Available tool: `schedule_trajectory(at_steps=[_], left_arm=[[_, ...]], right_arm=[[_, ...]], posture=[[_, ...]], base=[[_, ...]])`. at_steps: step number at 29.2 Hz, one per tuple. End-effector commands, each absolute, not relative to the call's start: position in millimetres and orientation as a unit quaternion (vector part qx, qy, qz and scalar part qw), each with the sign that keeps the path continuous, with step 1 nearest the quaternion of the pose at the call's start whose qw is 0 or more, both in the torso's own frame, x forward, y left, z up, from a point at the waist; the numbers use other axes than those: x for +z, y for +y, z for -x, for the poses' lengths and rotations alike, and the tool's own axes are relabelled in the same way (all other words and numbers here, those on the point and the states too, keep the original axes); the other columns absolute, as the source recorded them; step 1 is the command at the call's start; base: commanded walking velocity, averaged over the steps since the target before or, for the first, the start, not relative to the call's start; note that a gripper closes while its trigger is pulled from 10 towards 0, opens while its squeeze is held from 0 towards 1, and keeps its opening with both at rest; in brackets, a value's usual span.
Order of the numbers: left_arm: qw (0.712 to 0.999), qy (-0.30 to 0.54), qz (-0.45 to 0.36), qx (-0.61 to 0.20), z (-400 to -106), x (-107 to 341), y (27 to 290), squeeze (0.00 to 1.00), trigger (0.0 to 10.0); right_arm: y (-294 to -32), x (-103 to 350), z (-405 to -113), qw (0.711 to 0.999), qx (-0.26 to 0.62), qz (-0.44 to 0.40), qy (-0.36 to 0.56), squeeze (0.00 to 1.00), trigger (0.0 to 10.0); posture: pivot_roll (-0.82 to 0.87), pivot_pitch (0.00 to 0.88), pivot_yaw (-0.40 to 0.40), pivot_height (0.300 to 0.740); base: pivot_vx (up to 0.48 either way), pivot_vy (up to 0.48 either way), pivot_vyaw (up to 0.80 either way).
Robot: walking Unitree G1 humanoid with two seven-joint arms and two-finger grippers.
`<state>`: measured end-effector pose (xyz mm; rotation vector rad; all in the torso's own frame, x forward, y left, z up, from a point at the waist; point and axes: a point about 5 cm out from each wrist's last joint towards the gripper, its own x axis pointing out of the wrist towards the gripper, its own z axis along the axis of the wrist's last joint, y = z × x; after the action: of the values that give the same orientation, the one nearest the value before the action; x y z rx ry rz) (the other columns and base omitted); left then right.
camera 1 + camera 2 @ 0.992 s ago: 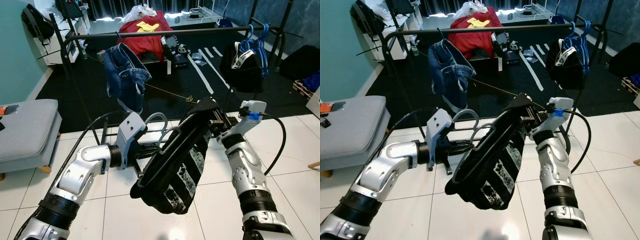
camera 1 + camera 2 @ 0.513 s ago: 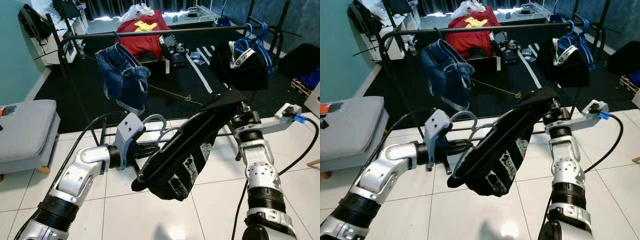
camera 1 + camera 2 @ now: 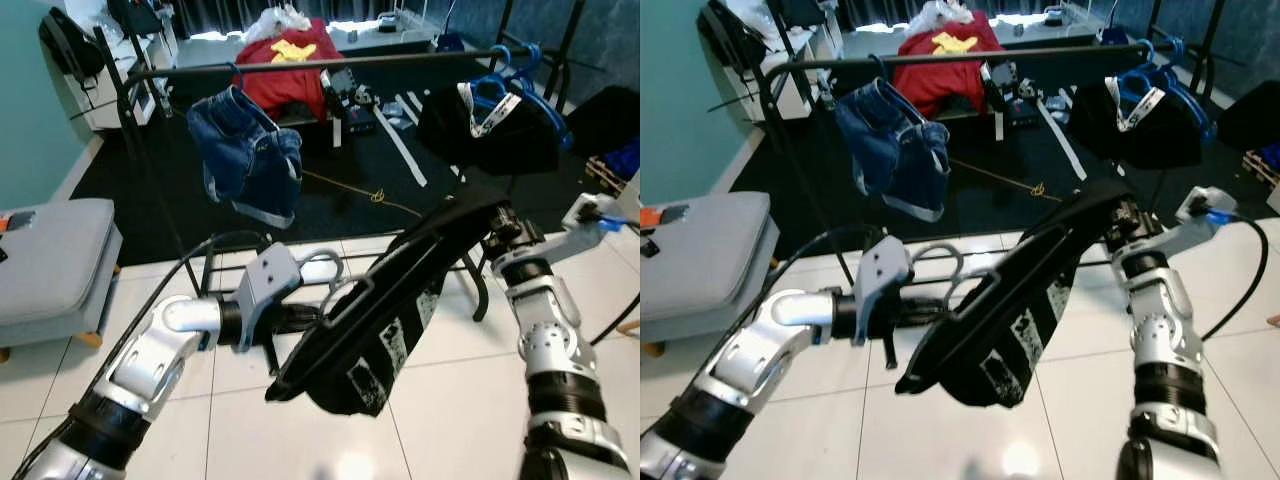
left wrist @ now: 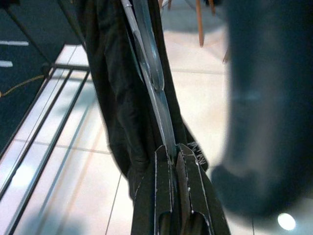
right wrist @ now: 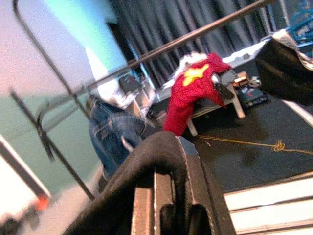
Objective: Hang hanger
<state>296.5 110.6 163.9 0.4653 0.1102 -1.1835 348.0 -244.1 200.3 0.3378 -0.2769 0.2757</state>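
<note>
A pale plastic hanger [image 3: 322, 262] carries a black garment with white print [image 3: 385, 310], held slanted above the white tiles between my two arms. My left gripper [image 3: 312, 318] is shut on the hanger's lower end below its hook; in the left wrist view the fingers [image 4: 164, 171] pinch the clear hanger strip [image 4: 149, 58]. My right gripper [image 3: 495, 222] is shut on the raised shoulder end, its fingers wrapped in the black cloth [image 5: 146, 161]. The black rack rail [image 3: 330, 62] runs across behind and above the garment.
Blue denim shorts [image 3: 245, 155] hang on the rail at the left. A black top on blue hangers [image 3: 490, 115] hangs at the right. A stretch of bare rail lies between them. The rack's low frame [image 3: 215, 270] stands on the tiles, and a grey seat [image 3: 50, 260] sits at the far left.
My right gripper has swung up and to the right, lifting its end of the garment and pulling it into a longer slant. The left gripper has stayed almost in place.
</note>
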Motion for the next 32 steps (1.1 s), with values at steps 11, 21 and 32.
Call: schedule_trajectory(at_steps=[11, 21, 32], left_arm=[[0.758, 0.112, -0.287, -0.575, -292, 146, 119, 0.00, 0.0], [0.758, 0.122, -0.293, -0.569, -290, 145, 130, 0.00, 0.0], [0.768, 0.111, -0.287, -0.562, -293, 151, 135, 0.00, 0.0]], right_arm=[[-210, 218, -357, 0.964, 0.249, -0.045, -0.087, 0.00, 0.0], [-262, 209, -357, 0.986, 0.165, -0.008, -0.032, 0.00, 0.0], [-306, 188, -343, 0.995, 0.093, 0.018, 0.013, 0.00, 0.0]], posture=[[0.05, 0.080, 0.071, 0.740], [0.05, 0.088, 0.071, 0.740], [0.05, 0.090, 0.074, 0.740]], base=[[0.000, 0.000, 0.00], [0.000, 0.000, 0.00], [0.000, 0.000, 0.00]])
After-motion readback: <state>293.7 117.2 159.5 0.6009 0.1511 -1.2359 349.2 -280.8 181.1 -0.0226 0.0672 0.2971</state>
